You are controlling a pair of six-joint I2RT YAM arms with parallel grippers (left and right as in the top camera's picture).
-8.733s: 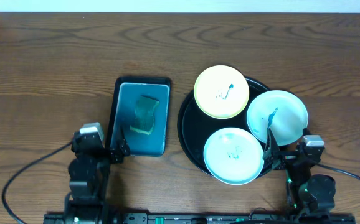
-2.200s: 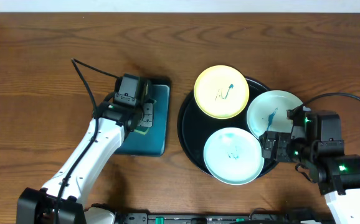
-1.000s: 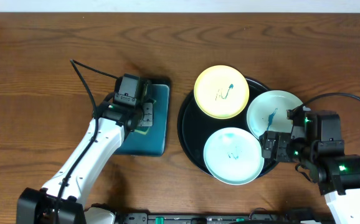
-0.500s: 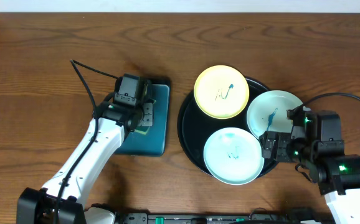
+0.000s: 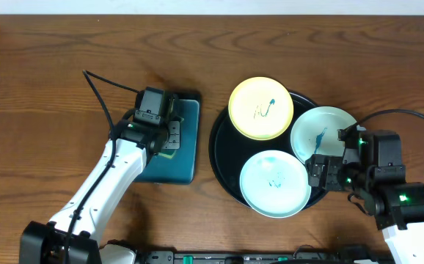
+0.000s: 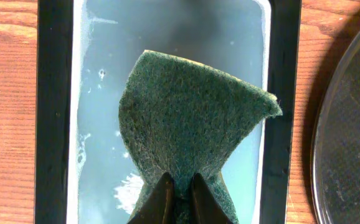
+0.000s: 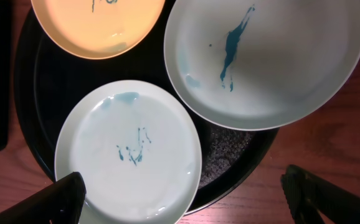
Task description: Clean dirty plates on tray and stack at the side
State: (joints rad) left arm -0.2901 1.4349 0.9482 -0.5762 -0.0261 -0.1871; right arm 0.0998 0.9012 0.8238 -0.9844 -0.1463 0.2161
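Observation:
Three plates rest on the black tray [image 5: 225,154]: a pale yellow plate [image 5: 261,108] at the back, a mint plate [image 5: 326,138] on the right rim and a mint plate [image 5: 274,183] in front. All carry teal scribbles. My left gripper [image 6: 179,180] is shut on the green sponge [image 6: 192,118], which bunches between the fingers above the teal tray [image 6: 99,93]. My right gripper [image 7: 183,186] stands wide open over the near edge of the front mint plate [image 7: 130,149]. One finger is at its left edge, the other over the wood beyond the tray's rim [image 7: 230,146].
The teal tray [image 5: 186,161] lies just left of the black tray, with a narrow strip of wood between them. Soapy water wets its floor. Bare wood-grain tabletop [image 5: 43,88] stretches to the left, along the back and right of the black tray.
Since the earliest frame the left arm has come onto the sponge, and the right gripper has mostly turned in place by the plates. Over the last second nothing has moved.

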